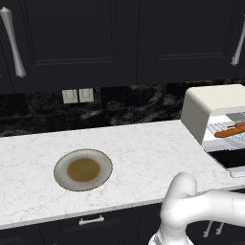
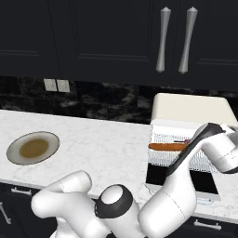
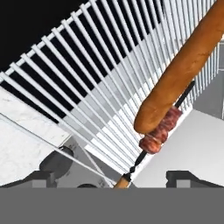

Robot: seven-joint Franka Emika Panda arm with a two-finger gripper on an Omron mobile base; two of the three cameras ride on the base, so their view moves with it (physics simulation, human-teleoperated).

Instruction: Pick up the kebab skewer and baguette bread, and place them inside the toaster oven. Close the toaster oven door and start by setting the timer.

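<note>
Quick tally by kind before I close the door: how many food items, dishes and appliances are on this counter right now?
Food items: 2, the baguette bread and the kebab skewer, both lying on the wire rack.
Dishes: 1, the plate, with nothing on it.
Appliances: 1, the toaster oven, door open.
Total: 4

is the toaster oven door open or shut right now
Open. The toaster oven door lies folded down flat in front of the toaster oven, leaving the wire rack and baguette bread exposed.
</note>
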